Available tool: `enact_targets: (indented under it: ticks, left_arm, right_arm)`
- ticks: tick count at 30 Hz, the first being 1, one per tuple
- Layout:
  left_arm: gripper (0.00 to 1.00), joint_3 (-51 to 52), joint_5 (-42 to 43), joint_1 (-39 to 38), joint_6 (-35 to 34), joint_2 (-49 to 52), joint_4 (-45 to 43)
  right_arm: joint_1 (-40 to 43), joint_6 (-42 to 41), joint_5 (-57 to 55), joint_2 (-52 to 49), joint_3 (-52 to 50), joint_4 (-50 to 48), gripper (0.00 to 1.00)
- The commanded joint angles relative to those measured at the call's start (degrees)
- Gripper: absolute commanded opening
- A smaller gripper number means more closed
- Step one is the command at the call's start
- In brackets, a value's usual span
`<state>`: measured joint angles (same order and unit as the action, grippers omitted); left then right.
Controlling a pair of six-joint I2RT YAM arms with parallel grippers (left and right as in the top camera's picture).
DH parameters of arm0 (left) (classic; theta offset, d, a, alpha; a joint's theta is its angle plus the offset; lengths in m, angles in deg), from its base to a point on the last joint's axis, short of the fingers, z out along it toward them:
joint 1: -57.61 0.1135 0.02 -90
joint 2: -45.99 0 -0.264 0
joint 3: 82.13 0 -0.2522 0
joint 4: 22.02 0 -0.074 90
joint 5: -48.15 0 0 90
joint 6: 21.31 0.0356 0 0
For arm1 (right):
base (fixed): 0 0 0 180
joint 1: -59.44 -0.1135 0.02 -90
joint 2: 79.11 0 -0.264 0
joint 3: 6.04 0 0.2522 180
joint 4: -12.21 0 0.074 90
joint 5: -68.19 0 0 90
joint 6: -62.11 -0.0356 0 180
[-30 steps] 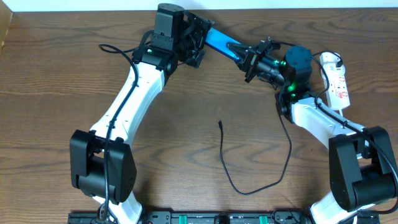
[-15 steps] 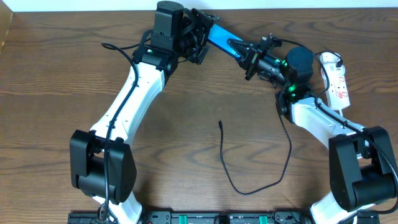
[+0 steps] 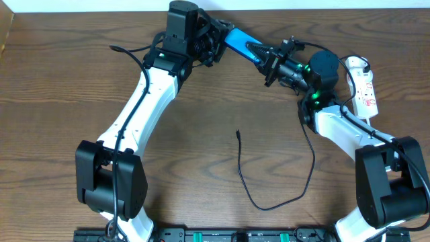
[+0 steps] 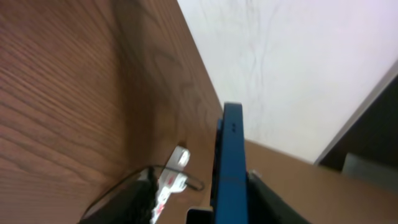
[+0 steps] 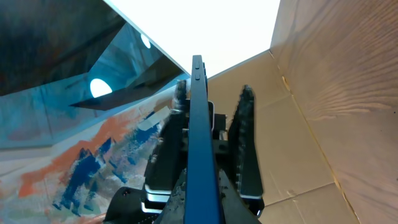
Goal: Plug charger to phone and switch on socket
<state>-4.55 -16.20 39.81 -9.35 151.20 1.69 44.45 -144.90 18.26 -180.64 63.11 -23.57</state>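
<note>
The phone (image 3: 243, 46), blue and seen edge-on, hangs in the air at the back of the table between both grippers. My right gripper (image 3: 272, 62) is shut on its right end; in the right wrist view the phone (image 5: 199, 137) rises straight out of the clamped jaws. My left gripper (image 3: 218, 42) straddles the phone's left end, jaws partly open. In the left wrist view one finger lies against the phone (image 4: 229, 162) and the other stands apart. The charger's black cable (image 3: 250, 191) lies loose on the table, plug tip (image 3: 238, 132) free. The white socket (image 3: 366, 91) lies at the far right.
A white adapter (image 3: 357, 64) sits at the socket's far end. The cable loops from mid-table toward the front edge and back up beside the right arm. The socket (image 4: 169, 180) shows past the phone in the left wrist view. A wall runs behind the table.
The left gripper's jaws have narrowed around the phone's left end. The right gripper, still holding the phone, and the cable have stayed in place.
</note>
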Motion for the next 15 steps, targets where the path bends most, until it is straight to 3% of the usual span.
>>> enact_targets:
  ticks: [1,5,15]
  left_arm:
    - [0.38,-0.3,0.7,0.0,0.4,-1.0,-0.5]
    - [0.32,-0.3,0.7,0.0,0.4,-1.0,-0.5]
    - [0.27,-0.3,0.2,0.0,0.4,-1.0,-0.5]
  right_arm:
    - [-0.1,-0.5,0.4,0.2,0.9,-0.9,0.02]
    - [-0.1,-0.5,1.1,0.2,0.9,-0.9,0.02]
    - [-0.1,-0.5,2.8,0.2,0.9,-0.9,0.01]
